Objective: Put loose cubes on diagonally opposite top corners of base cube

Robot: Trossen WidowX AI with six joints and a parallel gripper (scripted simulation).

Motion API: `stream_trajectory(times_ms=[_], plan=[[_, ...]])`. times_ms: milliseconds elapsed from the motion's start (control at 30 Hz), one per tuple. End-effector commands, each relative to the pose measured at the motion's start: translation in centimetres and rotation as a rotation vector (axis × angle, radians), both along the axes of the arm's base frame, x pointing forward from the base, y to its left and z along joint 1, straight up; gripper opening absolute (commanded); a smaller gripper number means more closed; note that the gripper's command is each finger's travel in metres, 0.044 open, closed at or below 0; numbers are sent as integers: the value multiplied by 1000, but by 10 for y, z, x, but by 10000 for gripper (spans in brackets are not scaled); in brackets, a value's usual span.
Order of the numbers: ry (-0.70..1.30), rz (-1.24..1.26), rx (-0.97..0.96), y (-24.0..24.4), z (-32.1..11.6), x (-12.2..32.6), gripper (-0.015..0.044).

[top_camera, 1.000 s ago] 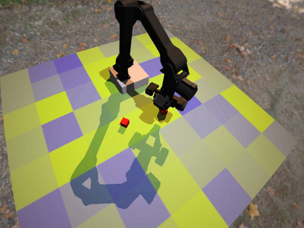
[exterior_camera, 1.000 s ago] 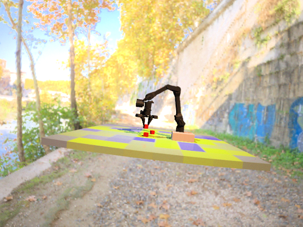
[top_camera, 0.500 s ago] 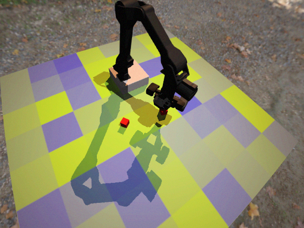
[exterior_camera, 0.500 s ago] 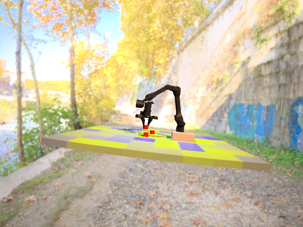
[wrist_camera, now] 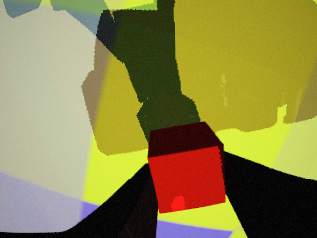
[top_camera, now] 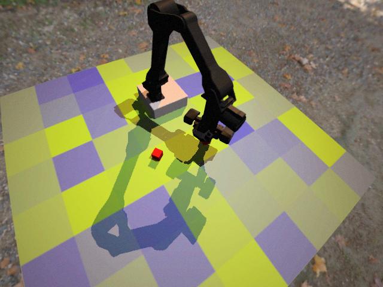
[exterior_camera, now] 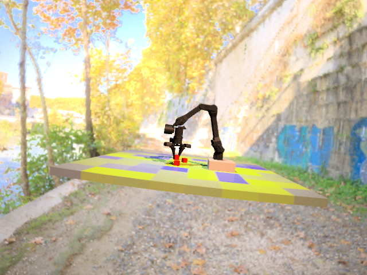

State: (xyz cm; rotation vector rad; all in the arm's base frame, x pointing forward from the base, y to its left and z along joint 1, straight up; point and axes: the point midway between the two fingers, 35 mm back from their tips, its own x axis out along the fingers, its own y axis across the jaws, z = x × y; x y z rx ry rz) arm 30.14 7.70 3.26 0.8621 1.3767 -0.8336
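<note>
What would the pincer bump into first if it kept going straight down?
The pincer, shut on a red cube, points straight down. In the exterior view another red cube sits just below it, so probably that. Depth is unclear, though; the wrist view shows only the checkered mat beneath.

one cube (wrist_camera: 186, 171) pinched between the jaws, base cube (exterior_camera: 176, 162) right below it on the checkered board (exterior_camera: 189, 181), other loose cube (top_camera: 157, 153) off beside the gripper (top_camera: 205, 140)

Outdoor riverside path: trees (exterior_camera: 85, 74), graffitied stone wall (exterior_camera: 296, 89), leaf-strewn gravel (exterior_camera: 192, 236).
</note>
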Motion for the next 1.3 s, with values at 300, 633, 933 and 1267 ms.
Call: stream_trajectory(times_ms=[300, 633, 933, 1267], plan=[[2, 0, 3, 0, -3, -1, 105], [2, 0, 3, 0, -3, -1, 131], [2, 0, 2, 0, -1, 0, 205], [1, 0, 0, 0, 12, -1, 205]])
